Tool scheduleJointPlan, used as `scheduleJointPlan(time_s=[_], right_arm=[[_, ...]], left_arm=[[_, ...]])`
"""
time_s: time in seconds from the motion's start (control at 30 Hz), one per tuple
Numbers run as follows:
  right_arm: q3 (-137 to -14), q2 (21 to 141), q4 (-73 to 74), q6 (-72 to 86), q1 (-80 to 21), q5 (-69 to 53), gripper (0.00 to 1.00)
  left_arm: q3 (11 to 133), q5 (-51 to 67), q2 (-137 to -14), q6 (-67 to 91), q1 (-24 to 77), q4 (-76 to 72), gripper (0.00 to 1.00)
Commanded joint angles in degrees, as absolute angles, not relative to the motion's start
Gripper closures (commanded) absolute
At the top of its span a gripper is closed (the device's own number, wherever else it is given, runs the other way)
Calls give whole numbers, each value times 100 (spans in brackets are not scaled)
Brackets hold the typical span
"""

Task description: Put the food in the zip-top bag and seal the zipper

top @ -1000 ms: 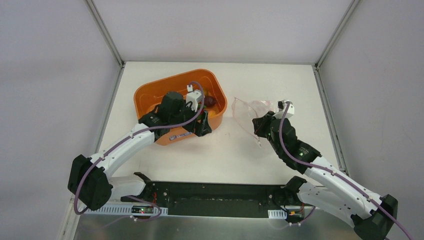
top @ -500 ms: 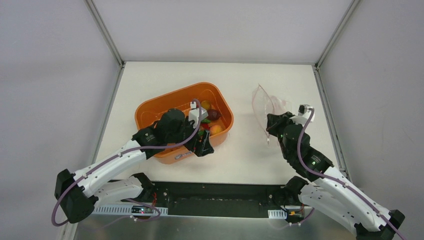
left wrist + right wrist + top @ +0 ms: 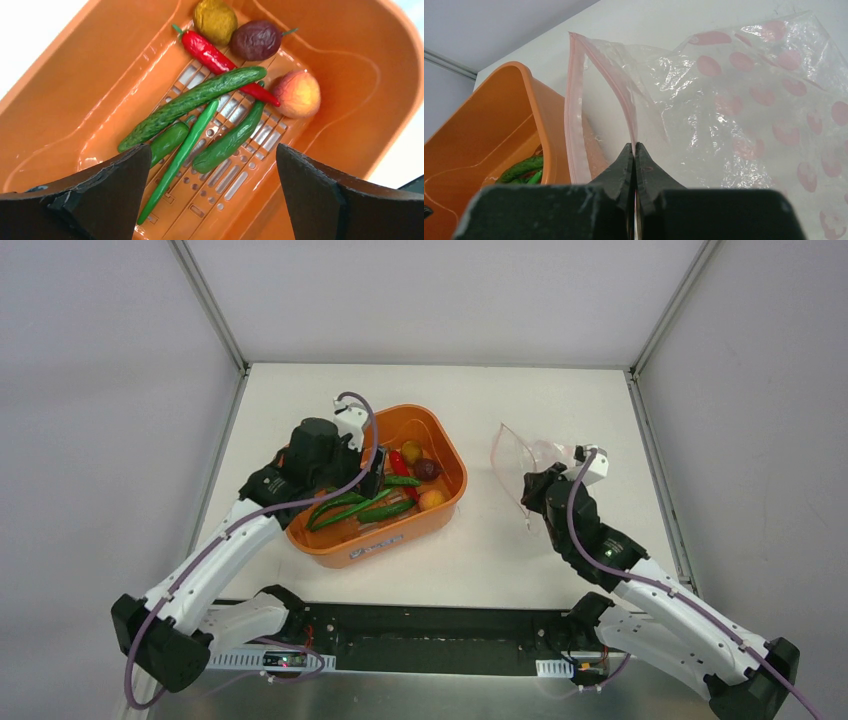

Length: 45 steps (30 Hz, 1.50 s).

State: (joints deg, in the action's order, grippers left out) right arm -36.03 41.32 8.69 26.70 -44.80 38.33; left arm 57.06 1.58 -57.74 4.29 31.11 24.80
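Pinch grip: the right end effector (image 3: 635,150) is clamped on one lip of the thin pink zipper (image 3: 573,110), holding the mouth of the clear, crinkly, pink-dotted zip-top bag (image 3: 744,110) open towards the orange plastic tub (image 3: 75,75), just right of it. The left end effector (image 3: 210,162) hangs wide open over the tub, apparently ready to pick. All the food lies inside the tub: slim green chili peppers (image 3: 195,100), a glossy red chili (image 3: 215,57) and round pieces (image 3: 256,40).
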Motion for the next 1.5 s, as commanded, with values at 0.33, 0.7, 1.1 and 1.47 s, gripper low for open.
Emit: scheduleJointPlan(time_s=[0.33,0.7,1.1,1.47], right_arm=[[-3888,4361,-196,1332,-4442,4062,99],[-3890,4548,-448,1178,-4432,4157,99],[-3903,4554,-479,1160,-4422,4082,99],[-3885,4422,-352,1163,-4421,4038,99]], left_arm=[[6395,1268,-8107,656,2432,1866,13],[6207,258,-9086,3091,2408,579,25],[5963,-800,-9708,4006,2607,-305,36],[5800,-1385,-9938,4069,2812,-539,58]])
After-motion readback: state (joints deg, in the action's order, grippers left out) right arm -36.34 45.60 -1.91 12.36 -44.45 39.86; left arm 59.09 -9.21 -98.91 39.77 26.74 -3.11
